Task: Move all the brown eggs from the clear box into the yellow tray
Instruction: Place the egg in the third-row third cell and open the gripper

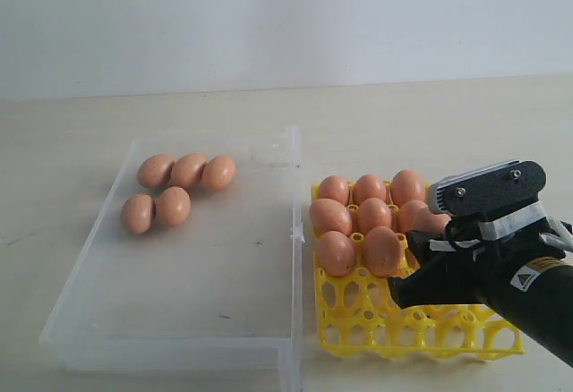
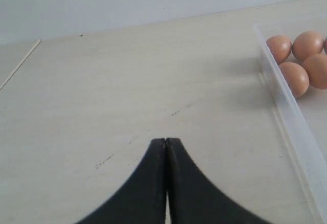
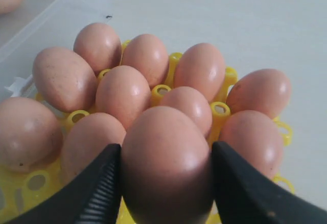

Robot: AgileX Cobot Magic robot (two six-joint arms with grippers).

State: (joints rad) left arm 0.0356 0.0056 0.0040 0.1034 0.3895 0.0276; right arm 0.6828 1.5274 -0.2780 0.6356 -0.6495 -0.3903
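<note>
Five brown eggs lie grouped at the far left of the clear box; some show in the left wrist view behind the box wall. The yellow tray right of the box holds several eggs in its far rows. My right gripper is low over the tray's right side, shut on another brown egg just in front of the seated eggs. My left gripper is shut and empty over bare table left of the box.
The tray's near rows are open yellow cups with round, flat-topped posts. The near half of the clear box floor is bare. The pale table runs back to a white wall; the right arm's black body hides the tray's right edge.
</note>
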